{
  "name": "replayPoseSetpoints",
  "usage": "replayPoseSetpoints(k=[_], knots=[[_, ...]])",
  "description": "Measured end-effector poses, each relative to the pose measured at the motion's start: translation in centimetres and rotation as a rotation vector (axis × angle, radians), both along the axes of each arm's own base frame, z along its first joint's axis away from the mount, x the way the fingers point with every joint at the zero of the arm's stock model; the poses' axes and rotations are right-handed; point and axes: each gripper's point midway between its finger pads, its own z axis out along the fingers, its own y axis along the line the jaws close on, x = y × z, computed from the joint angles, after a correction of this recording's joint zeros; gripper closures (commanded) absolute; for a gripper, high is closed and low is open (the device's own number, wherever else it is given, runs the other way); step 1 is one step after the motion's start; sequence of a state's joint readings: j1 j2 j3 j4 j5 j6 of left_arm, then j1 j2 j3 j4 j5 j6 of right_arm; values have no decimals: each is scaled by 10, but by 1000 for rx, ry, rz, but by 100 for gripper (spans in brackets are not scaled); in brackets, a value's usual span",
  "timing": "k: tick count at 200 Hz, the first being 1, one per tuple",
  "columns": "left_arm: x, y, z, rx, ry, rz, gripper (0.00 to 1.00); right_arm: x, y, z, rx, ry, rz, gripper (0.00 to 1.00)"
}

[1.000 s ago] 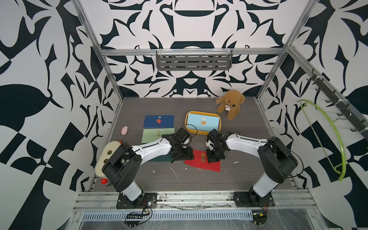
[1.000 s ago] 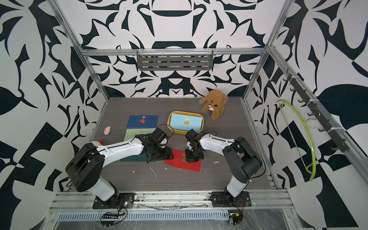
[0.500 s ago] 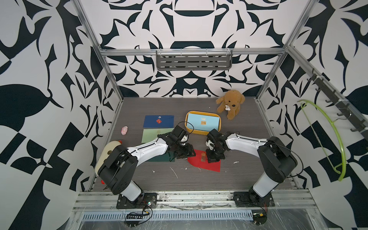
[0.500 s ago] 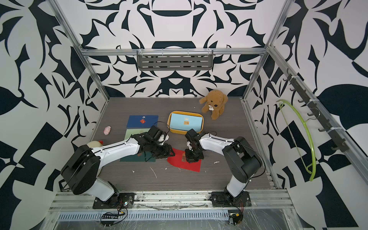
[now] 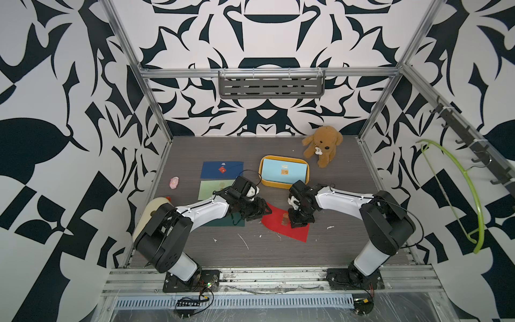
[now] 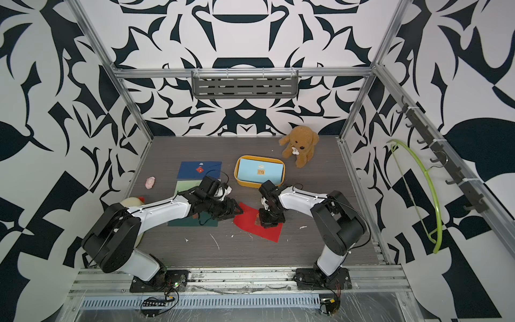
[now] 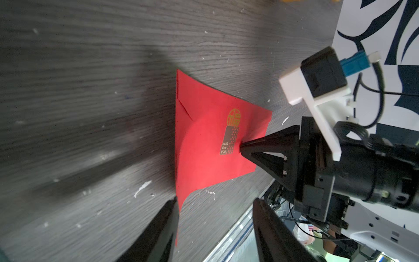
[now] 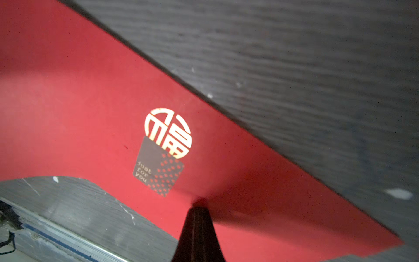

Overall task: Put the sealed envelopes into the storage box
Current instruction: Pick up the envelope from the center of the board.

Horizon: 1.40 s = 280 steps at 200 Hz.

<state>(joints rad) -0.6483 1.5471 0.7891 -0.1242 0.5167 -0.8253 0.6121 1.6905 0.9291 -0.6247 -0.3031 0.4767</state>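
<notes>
A red envelope (image 5: 288,230) with a gold and grey sticker (image 8: 163,149) lies on the table's front middle, its left end curling up. My right gripper (image 5: 297,223) is shut, its tips (image 8: 199,204) pressing down on the envelope beside the sticker. My left gripper (image 5: 264,211) is open at the raised left end; the envelope's edge (image 7: 178,204) runs between its fingers, close to one finger (image 7: 158,229). The yellow storage box (image 5: 282,184) behind holds a light blue envelope (image 5: 284,172). Navy (image 5: 220,170), light green (image 5: 214,188) and dark green (image 5: 232,222) envelopes lie at the left.
A brown teddy bear (image 5: 322,147) sits at the back right beside the box. A small pink thing (image 5: 174,182) and a cream rounded object (image 5: 156,203) lie by the left wall. A green hanger (image 5: 457,192) hangs on the right wall. White scraps (image 5: 242,241) dot the front.
My left gripper has risen slightly at the red envelope's left end, and its jaws have narrowed a little. That end has curled up off the table. The right gripper has stayed pressing down.
</notes>
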Motion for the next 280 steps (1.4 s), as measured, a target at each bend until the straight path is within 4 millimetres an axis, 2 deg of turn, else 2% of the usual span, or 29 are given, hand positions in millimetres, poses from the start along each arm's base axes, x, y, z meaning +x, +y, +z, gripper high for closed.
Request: replayPoseSetpoints(k=[38,68,101,164,199,261,280], knots=[[6,4,-3,-73,49,72,42,0,0,0,1,-3,9,97],[9,-3,5,-136,51,74,43,0,0,0,5,-4,17,97],[11,-4,2,-176,74,92,43,-1,1,0,15,-14,42,98],[12,-9,11,-231,84,89,43,-1,1,0,25,-27,80,98],[11,-8,3,-212,96,85,43,-2,2,0,32,-23,86,98],[2,6,-37,-88,161,95,44,-3,3,0,43,-37,126,98],[2,8,-40,-86,160,85,44,-3,3,0,44,-41,138,98]])
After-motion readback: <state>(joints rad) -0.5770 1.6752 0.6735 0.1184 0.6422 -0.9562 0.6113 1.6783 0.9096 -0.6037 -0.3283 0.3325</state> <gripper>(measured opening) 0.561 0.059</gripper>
